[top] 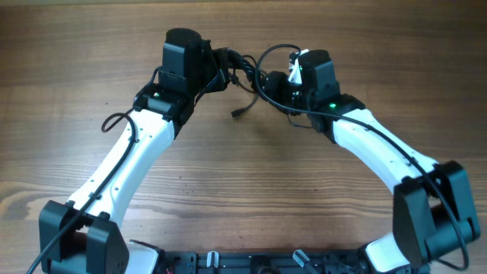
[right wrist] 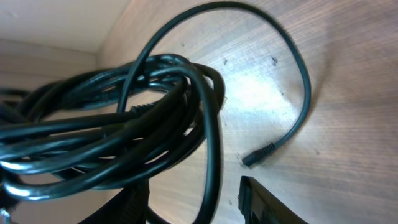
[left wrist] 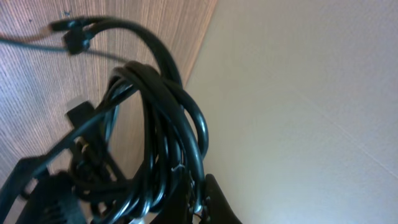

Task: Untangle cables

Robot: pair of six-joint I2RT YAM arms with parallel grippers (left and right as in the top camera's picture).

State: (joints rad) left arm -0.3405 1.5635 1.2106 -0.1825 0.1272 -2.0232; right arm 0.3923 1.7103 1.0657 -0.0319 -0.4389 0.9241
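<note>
Cables (top: pixel 237 70) being gripped at the counter's (top: pixel 243 190) far middle
They are being clamped by the closed left claw (top: pixel 218 65); one strand is being straddled by the open right claw (right wrist: pixel 196 202), so loops could be cinched tighter by pulling.

Blk cables (right wrist: pixel 124 124), brn wood-grain table (top: pixel 76 61)

- In your right wrist view, the bottom edge cuts the right fingers (right wrist: pixel 267 202), the left edge the cables (right wrist: pixel 124 118).
- Your left wrist view loses the coil's lower end.
- Overhead, you cannot separate the strands.
</note>
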